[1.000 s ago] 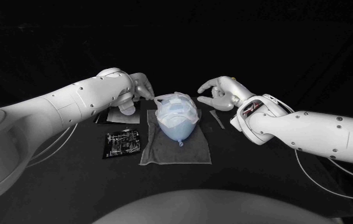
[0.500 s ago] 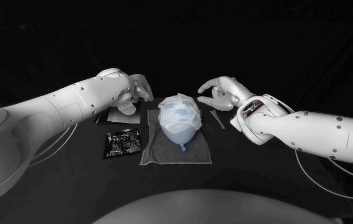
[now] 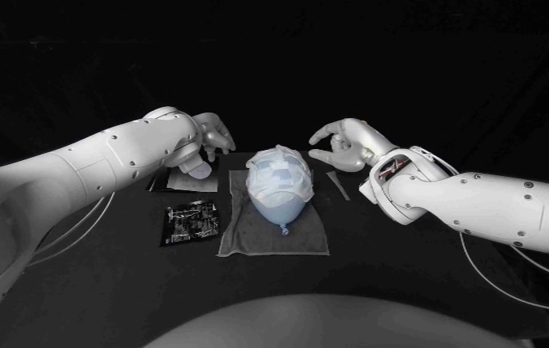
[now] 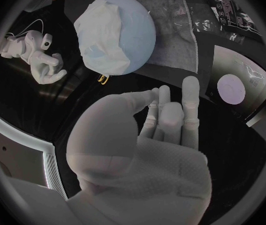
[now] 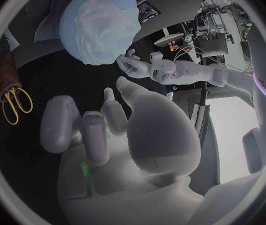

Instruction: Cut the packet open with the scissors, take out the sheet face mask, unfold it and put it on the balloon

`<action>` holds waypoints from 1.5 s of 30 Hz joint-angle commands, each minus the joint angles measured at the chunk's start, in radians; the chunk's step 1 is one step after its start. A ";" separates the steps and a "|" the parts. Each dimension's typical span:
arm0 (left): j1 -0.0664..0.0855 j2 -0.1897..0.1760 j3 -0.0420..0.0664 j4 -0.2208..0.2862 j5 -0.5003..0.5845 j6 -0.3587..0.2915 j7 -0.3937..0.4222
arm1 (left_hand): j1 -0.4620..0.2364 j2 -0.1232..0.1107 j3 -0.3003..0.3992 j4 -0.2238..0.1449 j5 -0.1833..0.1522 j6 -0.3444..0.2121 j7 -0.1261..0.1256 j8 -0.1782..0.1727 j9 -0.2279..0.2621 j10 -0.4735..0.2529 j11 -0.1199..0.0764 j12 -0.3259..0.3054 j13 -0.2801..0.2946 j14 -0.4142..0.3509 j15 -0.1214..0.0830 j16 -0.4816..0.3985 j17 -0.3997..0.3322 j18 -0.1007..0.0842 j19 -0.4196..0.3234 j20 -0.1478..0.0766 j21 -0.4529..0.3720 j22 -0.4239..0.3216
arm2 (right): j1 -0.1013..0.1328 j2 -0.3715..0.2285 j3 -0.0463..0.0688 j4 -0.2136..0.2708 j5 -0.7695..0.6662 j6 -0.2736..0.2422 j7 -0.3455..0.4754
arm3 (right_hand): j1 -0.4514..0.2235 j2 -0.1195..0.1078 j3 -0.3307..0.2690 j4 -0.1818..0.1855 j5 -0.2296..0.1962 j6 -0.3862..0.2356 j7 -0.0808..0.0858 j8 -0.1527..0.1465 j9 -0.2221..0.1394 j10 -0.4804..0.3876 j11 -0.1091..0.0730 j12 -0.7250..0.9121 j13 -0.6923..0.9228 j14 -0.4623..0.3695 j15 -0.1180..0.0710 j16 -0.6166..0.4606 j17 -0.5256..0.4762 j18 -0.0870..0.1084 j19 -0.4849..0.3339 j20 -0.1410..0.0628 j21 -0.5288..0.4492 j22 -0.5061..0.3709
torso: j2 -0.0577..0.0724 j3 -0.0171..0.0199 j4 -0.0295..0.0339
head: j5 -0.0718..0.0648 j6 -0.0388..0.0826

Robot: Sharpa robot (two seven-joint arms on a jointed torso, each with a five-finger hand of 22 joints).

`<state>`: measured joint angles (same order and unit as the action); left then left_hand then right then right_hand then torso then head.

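Left hand (image 3: 206, 136): fingers spread and mostly straight, holding nothing, hovering just beside the far left end of the balloon (image 3: 278, 207). Right hand (image 3: 343, 146): fingers loosely curved with a gap to the thumb, also holding nothing, on the balloon's far right side. Neither hand touches the balloon. The balloon lies between them on a grey cloth (image 3: 258, 237), knot end toward the robot. The white mask (image 3: 278, 174) is draped over its wide end. The black packet (image 3: 191, 223) lies flat on the worktop (image 3: 378, 269) just left of the cloth. The yellow-handled scissors (image 5: 12, 102) stand in a brown cup near the right hand.
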<state>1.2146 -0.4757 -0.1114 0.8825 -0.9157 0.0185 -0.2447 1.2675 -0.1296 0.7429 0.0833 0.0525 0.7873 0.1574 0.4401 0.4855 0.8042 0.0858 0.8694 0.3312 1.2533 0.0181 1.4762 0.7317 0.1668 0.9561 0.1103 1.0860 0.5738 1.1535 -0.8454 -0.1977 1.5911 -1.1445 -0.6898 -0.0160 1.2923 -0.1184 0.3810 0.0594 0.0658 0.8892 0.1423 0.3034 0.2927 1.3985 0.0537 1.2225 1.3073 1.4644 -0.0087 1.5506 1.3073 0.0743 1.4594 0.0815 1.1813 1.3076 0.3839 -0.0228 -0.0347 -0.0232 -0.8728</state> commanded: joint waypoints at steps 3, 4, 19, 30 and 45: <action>0.001 -0.080 0.004 0.101 0.221 -0.166 0.130 | -0.033 -0.034 -0.059 0.032 -0.004 -0.008 0.012 -0.025 -0.011 -0.001 0.020 -0.092 -0.059 -0.105 0.019 -0.076 -0.214 0.018 -0.026 0.019 -0.070 -0.056 | 0.001 -0.014 0.001 -0.001 0.076 0.045 -0.013 | 0.005 0.003 0.008 0.005 -0.003 0.013 0.002 -0.007 -0.003 0.010 0.001 0.009 0.003 0.100 -0.007 0.008 0.247 -0.001 0.019 0.001 0.008 0.155 | 0.001 0.0006 0.0008 | -0.007 0.000; -0.001 -0.098 0.004 0.126 0.247 -0.177 0.144 | -0.036 -0.037 -0.065 0.036 -0.004 -0.007 0.012 -0.027 -0.012 0.003 0.021 -0.097 -0.063 -0.103 0.020 -0.078 -0.214 0.018 -0.024 0.021 -0.074 -0.059 | 0.001 -0.017 0.001 0.000 0.092 0.051 -0.016 | 0.005 0.003 0.008 0.005 -0.003 0.013 0.002 -0.007 -0.003 0.010 0.001 0.009 0.003 0.100 -0.007 0.008 0.247 -0.001 0.019 0.001 0.008 0.155 | 0.001 0.0006 0.0009 | -0.008 0.000; -0.111 -0.353 0.000 0.508 0.503 -0.383 0.356 | -0.001 -0.095 -0.250 0.087 -0.004 0.080 -0.015 -0.034 -0.024 0.157 -0.009 -0.133 -0.099 -0.054 -0.005 -0.088 -0.156 0.018 0.039 0.001 -0.138 -0.108 | -0.069 -0.052 0.000 0.031 0.357 0.060 -0.059 | -0.021 0.006 -0.002 0.031 -0.010 0.040 -0.005 -0.017 -0.016 0.050 -0.004 0.073 0.049 0.106 -0.013 0.020 0.264 -0.013 0.038 -0.003 0.071 0.174 | -0.001 -0.0010 0.0029 | -0.014 0.000; -0.252 -0.361 0.000 0.617 0.604 -0.473 0.400 | 0.044 -0.091 -0.365 0.139 -0.004 0.096 -0.025 -0.065 -0.040 0.208 -0.030 0.046 0.019 0.070 -0.024 -0.017 0.117 0.017 0.090 -0.021 -0.126 -0.104 | -0.120 -0.048 0.000 0.032 0.445 0.009 -0.089 | -0.040 -0.011 -0.025 0.045 -0.016 0.041 -0.006 -0.026 -0.023 0.056 -0.004 0.085 0.059 0.106 -0.013 0.020 0.264 -0.012 0.039 -0.005 0.069 0.174 | 0.002 0.0000 0.0002 | -0.019 0.000; -0.294 -0.338 0.006 0.661 0.590 -0.497 0.403 | 0.086 -0.094 -0.447 0.167 -0.004 0.067 -0.007 -0.054 -0.027 0.162 -0.014 0.140 0.091 0.082 -0.013 -0.004 0.165 0.015 0.094 -0.013 -0.109 -0.084 | -0.145 -0.016 0.000 0.001 0.506 0.014 -0.091 | -0.044 -0.014 -0.033 0.049 -0.017 0.038 -0.005 -0.030 -0.025 0.054 -0.004 0.082 0.057 0.106 -0.013 0.020 0.264 -0.011 0.037 -0.005 0.061 0.172 | 0.002 0.0025 0.0014 | -0.036 0.000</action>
<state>0.9209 -0.8176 -0.1068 1.5362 -0.3281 -0.4583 0.1444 1.3439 -0.2222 0.3007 0.2498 0.0525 0.8588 0.1502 0.3828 0.4567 0.9718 0.0716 1.0058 0.4207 1.3314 0.0053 1.4684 0.8939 0.1694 1.0474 0.0929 0.9742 0.4881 1.0100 -0.8674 -0.1981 1.5950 -0.6715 -0.6791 -0.1085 1.2590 -0.1301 0.3560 0.1093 0.0540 0.9218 0.1357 0.2772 0.2694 1.4470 0.0519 1.3030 1.3079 1.4648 -0.0162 1.5655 1.3074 0.0676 1.4617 0.0786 1.2486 1.3073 0.3850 -0.0216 -0.0340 -0.0578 -0.8728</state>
